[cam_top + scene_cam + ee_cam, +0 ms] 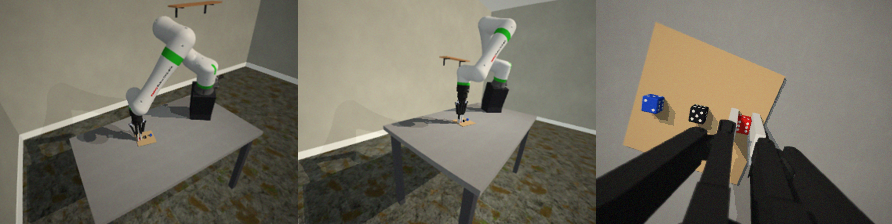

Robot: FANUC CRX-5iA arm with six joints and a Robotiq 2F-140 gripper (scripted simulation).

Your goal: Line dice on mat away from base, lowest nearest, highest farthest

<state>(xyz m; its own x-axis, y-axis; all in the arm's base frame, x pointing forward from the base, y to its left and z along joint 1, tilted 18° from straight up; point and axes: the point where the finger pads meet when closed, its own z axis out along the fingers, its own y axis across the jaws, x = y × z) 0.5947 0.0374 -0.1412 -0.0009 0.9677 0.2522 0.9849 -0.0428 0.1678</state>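
Fingers clamping red die [744, 124], over mat [696, 80]

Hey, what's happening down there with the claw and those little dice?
Gripper jaws shut on red die, over the mat. Black die and blue die on mat, in a row. Nothing in the way.

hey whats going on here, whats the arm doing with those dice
A single white robot arm reaches down to a tan mat on a grey table. Its gripper has its jaws shut on a red die near the mat's edge. A black die and a blue die sit on the mat, roughly in a row with it. Nothing has been released yet.
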